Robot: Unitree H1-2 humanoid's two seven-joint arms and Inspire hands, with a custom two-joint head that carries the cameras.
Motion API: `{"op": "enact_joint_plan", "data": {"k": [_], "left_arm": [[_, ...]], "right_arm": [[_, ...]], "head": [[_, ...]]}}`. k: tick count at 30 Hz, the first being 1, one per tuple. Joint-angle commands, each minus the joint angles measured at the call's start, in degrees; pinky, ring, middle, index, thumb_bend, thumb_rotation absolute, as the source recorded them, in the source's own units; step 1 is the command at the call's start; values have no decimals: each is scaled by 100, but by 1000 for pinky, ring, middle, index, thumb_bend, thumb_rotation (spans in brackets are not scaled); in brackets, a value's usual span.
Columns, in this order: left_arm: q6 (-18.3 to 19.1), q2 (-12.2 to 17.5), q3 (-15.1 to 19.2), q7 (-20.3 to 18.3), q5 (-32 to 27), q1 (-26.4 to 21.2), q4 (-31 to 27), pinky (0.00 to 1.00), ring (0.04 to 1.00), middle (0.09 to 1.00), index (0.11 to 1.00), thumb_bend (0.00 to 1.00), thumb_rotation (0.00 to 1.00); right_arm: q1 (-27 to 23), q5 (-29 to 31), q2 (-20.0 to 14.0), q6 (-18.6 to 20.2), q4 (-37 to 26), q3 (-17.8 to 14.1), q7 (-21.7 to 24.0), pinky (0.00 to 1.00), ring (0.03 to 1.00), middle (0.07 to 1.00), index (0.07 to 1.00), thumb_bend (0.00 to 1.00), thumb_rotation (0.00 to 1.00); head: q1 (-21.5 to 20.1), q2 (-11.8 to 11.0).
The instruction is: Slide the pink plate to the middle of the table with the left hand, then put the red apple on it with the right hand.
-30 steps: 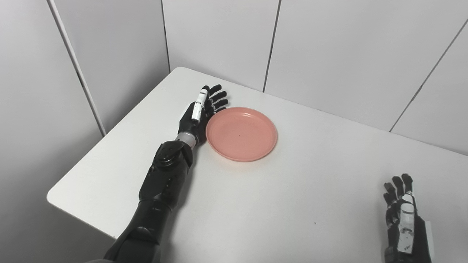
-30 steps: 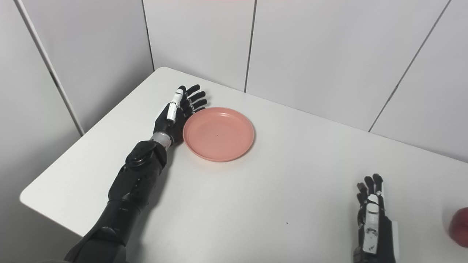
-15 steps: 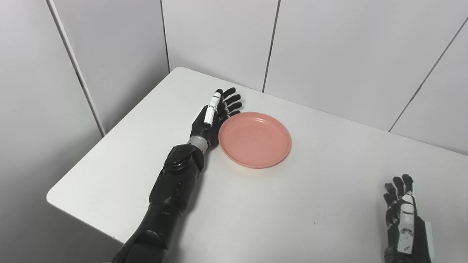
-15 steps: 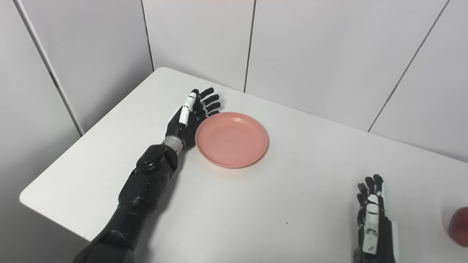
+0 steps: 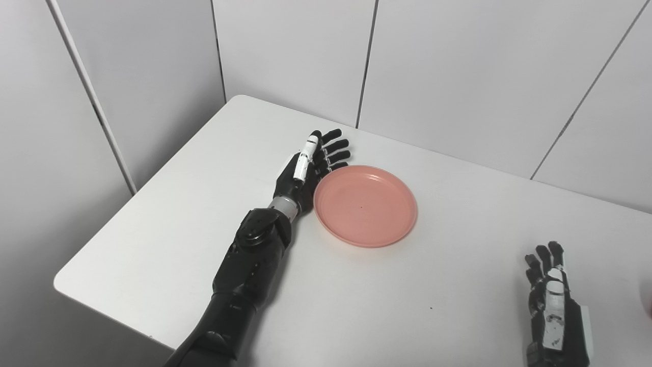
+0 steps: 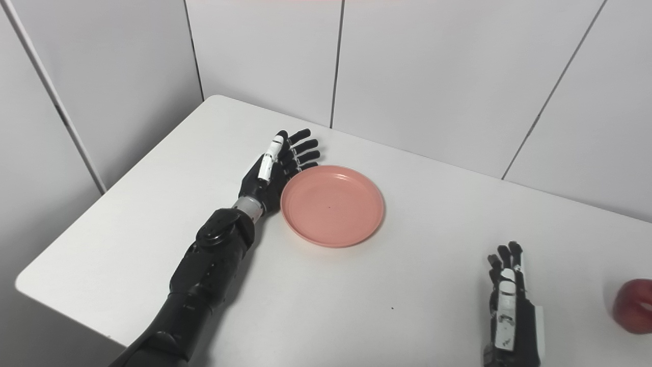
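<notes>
White counter (image 5: 356,306) in a corner of grey panelled walls (image 5: 458,76).
Left robot hand (image 5: 305,171), fingers spread, has slid the pink plate (image 5: 365,205) farther right; right robot hand (image 6: 507,306) rests released, unmoved, near the red apple (image 6: 633,306).

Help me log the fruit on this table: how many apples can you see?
1. The apple lies at the table's right edge, right of the resting right hand and partly cut off by the picture. More could lie outside the view.

Light: I see bright, even, diffuse light.
Shadows: soft, faint beside the black robot arm (image 5: 249,265).
Focus: sharp throughout.
</notes>
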Motion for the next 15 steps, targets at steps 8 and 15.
{"op": "enact_joint_plan", "data": {"k": [8,15], "left_arm": [[431,-268,-222,-38,32,437,2,789,801,810,795,336,1000],[546,-383,-415,-1,123,578,-315,768,798,809,793,334,1000]], "right_arm": [[164,-51,107,47,42,30,-65,997,943,957,973,228,1000],[161,-38,169,141,-38,-2,-148,994,943,957,973,199,1000]], "head": [[-143,72],[-224,127]]}}
